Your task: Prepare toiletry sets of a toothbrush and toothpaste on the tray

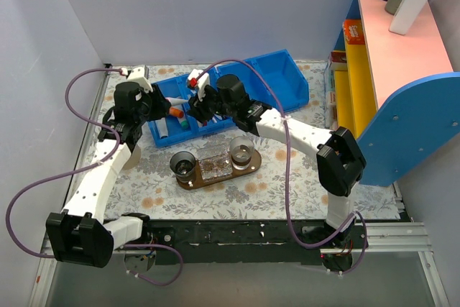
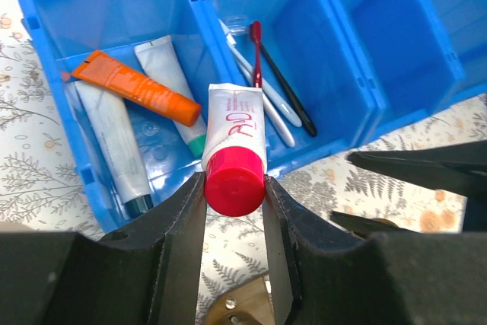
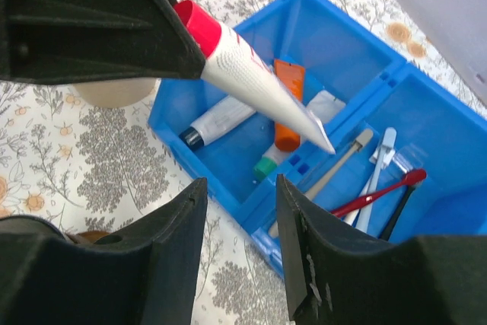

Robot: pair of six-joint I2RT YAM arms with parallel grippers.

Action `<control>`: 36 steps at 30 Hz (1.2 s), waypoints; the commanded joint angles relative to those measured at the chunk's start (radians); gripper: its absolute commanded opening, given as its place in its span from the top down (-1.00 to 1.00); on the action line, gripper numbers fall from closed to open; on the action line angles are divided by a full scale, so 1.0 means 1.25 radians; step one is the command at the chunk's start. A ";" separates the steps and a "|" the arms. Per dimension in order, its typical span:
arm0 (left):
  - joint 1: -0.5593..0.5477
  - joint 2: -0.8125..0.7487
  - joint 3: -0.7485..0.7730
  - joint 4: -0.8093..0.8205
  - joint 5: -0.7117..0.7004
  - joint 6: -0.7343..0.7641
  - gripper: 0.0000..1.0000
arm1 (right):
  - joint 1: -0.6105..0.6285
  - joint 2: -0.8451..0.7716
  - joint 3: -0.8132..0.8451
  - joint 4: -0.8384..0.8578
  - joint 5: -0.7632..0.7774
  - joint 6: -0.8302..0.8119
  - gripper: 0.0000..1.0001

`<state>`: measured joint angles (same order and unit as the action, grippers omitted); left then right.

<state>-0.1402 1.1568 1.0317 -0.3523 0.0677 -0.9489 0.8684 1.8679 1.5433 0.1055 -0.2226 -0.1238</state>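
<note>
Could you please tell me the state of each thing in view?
Toothpaste: capped, held in the air.
Left fingers: shut on the toothpaste's cap.
Right fingers: open, empty.
Toothbrush: lying in the bin.
Tray: flat on the table.

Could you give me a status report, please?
Left gripper shut on toothpaste cap. Right gripper open, empty. Toothbrush in bin. Cups and box crowd tray.

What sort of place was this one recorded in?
Probably a staged robot test cell, not a home: plain partition walls enclose a floral-covered table, with blue bins of toiletries on it.
</note>
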 commanded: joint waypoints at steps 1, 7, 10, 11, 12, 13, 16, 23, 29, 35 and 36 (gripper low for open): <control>-0.001 -0.049 0.046 -0.026 0.043 -0.014 1.00 | 0.019 0.025 0.070 0.092 -0.004 -0.063 0.02; -0.001 -0.069 0.041 -0.034 0.053 -0.016 1.00 | 0.039 0.067 0.099 0.107 -0.005 -0.123 0.01; -0.001 -0.077 0.042 -0.036 0.065 -0.016 1.00 | 0.050 0.079 0.107 0.112 0.015 -0.154 0.00; -0.001 -0.079 0.045 -0.037 0.065 -0.016 1.00 | 0.053 0.083 0.110 0.111 0.027 -0.170 0.00; -0.001 -0.080 0.050 -0.040 0.067 -0.018 1.00 | 0.054 0.086 0.112 0.113 0.030 -0.173 0.01; -0.001 -0.080 0.052 -0.046 0.067 -0.020 1.00 | 0.053 0.088 0.114 0.114 0.028 -0.176 0.01; -0.001 -0.084 0.058 -0.053 0.092 -0.024 1.00 | 0.054 0.097 0.123 0.110 0.017 -0.191 0.00; -0.001 -0.098 0.048 -0.053 0.125 -0.029 1.00 | 0.054 0.128 0.166 0.080 -0.002 -0.211 0.00; -0.001 -0.103 0.055 -0.059 0.131 -0.027 1.00 | 0.054 0.134 0.164 0.076 0.012 -0.253 0.00; -0.001 -0.102 0.062 -0.064 0.151 -0.027 1.00 | 0.059 0.127 0.128 0.113 0.022 -0.317 -0.01; -0.001 -0.103 0.064 -0.067 0.153 -0.027 1.00 | 0.059 0.126 0.124 0.128 0.023 -0.322 -0.01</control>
<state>-0.1375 1.0664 1.0561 -0.4435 0.1905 -0.9760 0.9344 2.0182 1.6997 0.1761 -0.2180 -0.4553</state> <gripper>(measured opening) 0.312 0.504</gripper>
